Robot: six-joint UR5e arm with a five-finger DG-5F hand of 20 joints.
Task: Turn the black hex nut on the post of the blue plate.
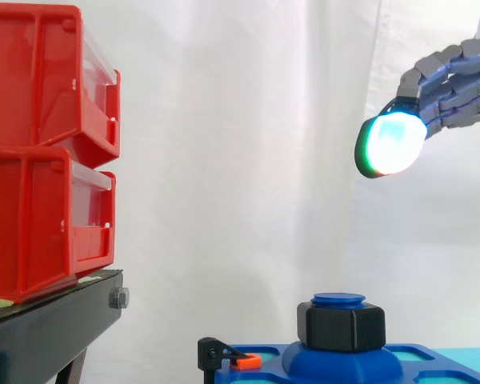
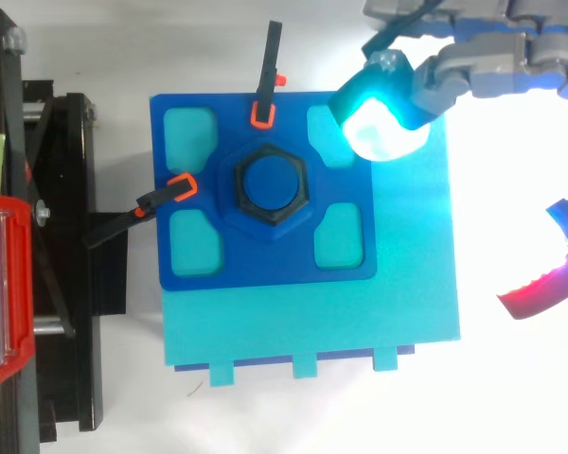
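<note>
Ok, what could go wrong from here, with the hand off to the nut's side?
1. The open hand hangs above and beside the black hex nut; coming down, a thick pad may land on the post's cap, not the nut's flats.
2. Two clamps grip the blue plate close to the nut; a sweeping finger might catch one.

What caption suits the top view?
Open hand hovers near the black hex nut on the post of the blue plate.

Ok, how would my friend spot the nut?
Find the square blue plastic plate lying on the turquoise board. A round blue post stands in its middle, and the black nut rings that post. It is the only chunky six-sided thing; the two black clamps nearby are thin with orange tips.
</note>
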